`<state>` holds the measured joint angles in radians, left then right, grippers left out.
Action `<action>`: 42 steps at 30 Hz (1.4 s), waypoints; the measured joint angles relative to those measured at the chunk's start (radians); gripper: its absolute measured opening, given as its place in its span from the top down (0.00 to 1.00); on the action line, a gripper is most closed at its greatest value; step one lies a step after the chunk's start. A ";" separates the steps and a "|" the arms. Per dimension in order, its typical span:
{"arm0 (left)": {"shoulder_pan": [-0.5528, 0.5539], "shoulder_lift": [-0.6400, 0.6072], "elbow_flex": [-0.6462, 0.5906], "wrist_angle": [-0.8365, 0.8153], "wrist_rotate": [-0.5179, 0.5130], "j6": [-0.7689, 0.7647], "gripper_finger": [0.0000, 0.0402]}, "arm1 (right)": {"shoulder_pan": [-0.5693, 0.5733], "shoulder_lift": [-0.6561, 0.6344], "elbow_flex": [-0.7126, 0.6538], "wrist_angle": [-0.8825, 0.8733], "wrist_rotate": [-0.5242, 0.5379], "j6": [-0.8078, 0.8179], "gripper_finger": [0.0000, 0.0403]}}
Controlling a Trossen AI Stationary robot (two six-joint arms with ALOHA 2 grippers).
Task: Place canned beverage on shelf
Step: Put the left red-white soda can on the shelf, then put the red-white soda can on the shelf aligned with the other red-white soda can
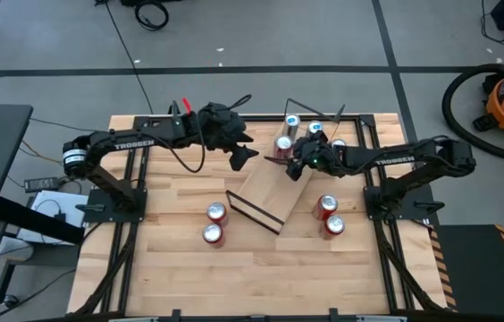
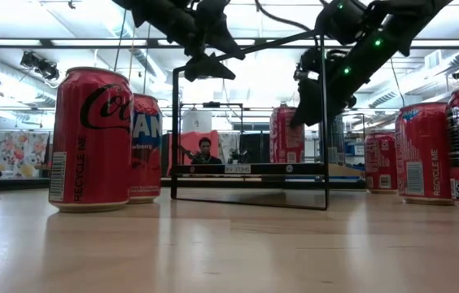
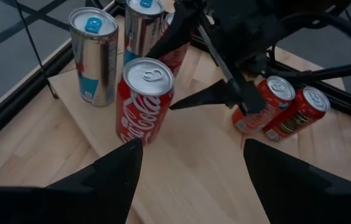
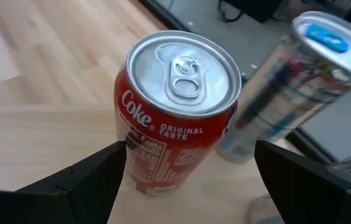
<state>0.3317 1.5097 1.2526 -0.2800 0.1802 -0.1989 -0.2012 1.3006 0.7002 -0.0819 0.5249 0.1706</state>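
The shelf (image 1: pixel 265 192) is a light-wood board lying slantwise on the table's middle, with a black wire frame (image 2: pixel 250 171). A red Coke can (image 1: pixel 283 144) stands upright on the board's far end; it also shows in the right wrist view (image 4: pixel 175 106) and the left wrist view (image 3: pixel 144 99). My right gripper (image 4: pixel 189 149) is open, one finger on each side of this can; I cannot tell whether it touches. My left gripper (image 1: pixel 245 156) is open and empty above the board, just left of the can, and also shows in the left wrist view (image 3: pixel 191 149).
Two silver cans (image 1: pixel 291 121) (image 1: pixel 315 129) stand on the shelf's far end behind the Coke can. Two red cans (image 1: pixel 216 212) (image 1: pixel 212 234) stand on the table left of the shelf, two more (image 1: pixel 327 206) (image 1: pixel 334 224) right of it. A person (image 2: pixel 205 150) sits beyond the table.
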 joint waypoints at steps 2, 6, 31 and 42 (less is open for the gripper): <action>0.000 0.000 0.000 0.000 0.000 0.000 0.28 | -0.009 0.007 0.000 -0.007 0.010 -0.004 0.10; 0.000 0.000 0.000 0.000 0.000 0.001 0.28 | -0.020 0.015 0.000 -0.002 0.006 -0.024 0.11; 0.014 -0.002 0.000 -0.001 0.050 0.022 0.28 | -0.048 -0.035 0.449 -0.795 -0.190 0.164 0.14; 0.014 -0.002 0.000 -0.001 0.050 0.038 0.28 | -0.180 -0.055 0.498 -1.130 -0.497 0.268 0.14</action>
<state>0.3458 1.5082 1.2526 -0.2809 0.2298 -0.1612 -0.3809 1.2461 1.1987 -1.2116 0.0283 0.4385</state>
